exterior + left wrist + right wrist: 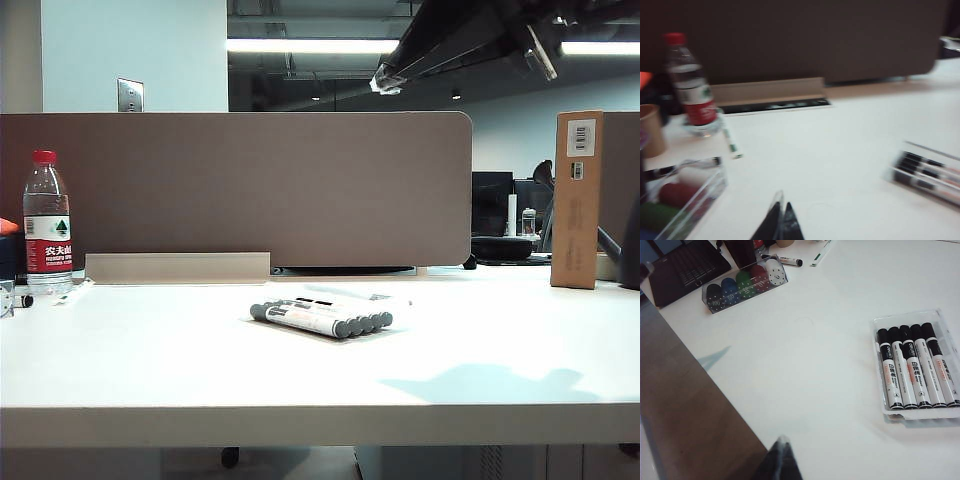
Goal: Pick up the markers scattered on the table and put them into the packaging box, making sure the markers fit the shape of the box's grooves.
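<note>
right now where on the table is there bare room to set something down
Bare: the table between the water bottle and the packaging box of markers, plus the front strip. Crowded: the left edge by the clear case. Both claws shut, raised.

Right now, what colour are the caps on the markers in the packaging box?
Black caps on the markers, clearest in the right wrist view; they look grey in the exterior view.

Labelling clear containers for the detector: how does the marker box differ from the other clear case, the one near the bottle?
Box is flat, with five white markers lying side by side; case is taller, with round coloured pieces in a row. Box sits mid-table; case sits by the table's edge. Both are clear plastic, on the table.
</note>
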You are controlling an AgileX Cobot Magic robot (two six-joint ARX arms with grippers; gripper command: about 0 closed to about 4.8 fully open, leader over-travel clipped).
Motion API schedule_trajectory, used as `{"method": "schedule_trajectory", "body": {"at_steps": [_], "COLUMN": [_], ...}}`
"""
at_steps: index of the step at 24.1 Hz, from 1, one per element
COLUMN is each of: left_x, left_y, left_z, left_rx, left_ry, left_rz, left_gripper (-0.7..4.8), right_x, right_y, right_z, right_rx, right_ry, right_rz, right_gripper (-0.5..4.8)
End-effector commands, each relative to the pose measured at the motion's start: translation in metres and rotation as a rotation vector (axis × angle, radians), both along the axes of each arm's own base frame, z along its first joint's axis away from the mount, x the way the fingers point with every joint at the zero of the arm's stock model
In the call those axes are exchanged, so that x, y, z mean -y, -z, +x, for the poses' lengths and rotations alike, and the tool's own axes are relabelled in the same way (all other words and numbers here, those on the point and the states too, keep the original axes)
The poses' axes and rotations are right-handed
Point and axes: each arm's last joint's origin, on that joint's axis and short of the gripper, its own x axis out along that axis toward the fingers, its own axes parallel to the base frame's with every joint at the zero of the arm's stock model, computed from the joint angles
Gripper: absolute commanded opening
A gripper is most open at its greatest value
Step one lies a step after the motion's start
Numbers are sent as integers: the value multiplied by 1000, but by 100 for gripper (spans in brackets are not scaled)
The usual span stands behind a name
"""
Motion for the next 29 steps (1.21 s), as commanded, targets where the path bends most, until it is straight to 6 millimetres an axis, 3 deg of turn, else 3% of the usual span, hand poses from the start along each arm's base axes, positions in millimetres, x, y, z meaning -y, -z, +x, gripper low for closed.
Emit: {"method": "schedule_trajectory", "body": {"at_steps": [1, 5, 9, 29], "left_x": [-9, -16, -19, -18], "left_y": [18, 37, 48, 51], "left_z": [2, 2, -1, -2], "left_rx": [70, 106, 17, -7], "left_ry": [-83, -140, -170, -145], "left_rz": [-28, -35, -61, -20], "left_gripper": [4, 4, 4, 4], "right_x": [0, 0, 0, 0], "right_y": [-3, -3, -3, -3], "right_z": [0, 0, 0, 0], "right_rx": [14, 14, 14, 14], "right_ry": [0, -1, -1, -1], "right_rz": [14, 14, 15, 14], "right_gripper": [-5, -5, -5, -5]}}
